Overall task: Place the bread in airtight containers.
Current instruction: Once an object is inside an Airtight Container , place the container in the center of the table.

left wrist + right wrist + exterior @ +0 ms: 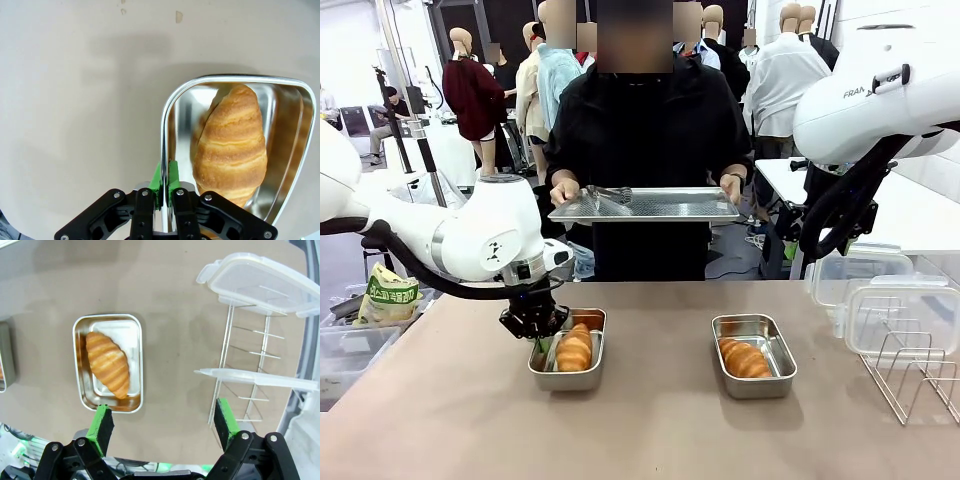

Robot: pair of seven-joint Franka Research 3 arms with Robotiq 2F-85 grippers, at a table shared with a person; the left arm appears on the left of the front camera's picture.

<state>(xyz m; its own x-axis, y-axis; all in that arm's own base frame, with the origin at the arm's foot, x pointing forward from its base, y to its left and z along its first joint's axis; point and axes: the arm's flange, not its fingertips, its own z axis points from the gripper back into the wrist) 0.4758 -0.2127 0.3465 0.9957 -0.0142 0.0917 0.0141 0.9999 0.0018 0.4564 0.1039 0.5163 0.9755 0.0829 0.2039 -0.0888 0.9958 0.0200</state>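
Clamping the left pan (165,115) by its long rim: left gripper (164,182) jaws are together on the steel wall, one of the pads (158,180) outside, the other inside. The left croissant (230,145) lies in that pan, just beside the gripper, apparently untouched. This pan sits left of the middle of the table (660,430). The right pan (141,365), holding the right croissant (107,365), sits right of middle. The right gripper (164,412) hangs high, jaws wide apart, empty.

Bread loading looks done, so I'd call this the lid stage, with the left arm steadying or shifting its pan. Next move: take a clear lid (260,280) off the wire rack (910,375) at the table's right edge, square it to a pan and press until it snaps.

Unclear:
- whether the clamped pan is off the table
- which lid fits which pan
- the left croissant's near end, hidden behind the gripper
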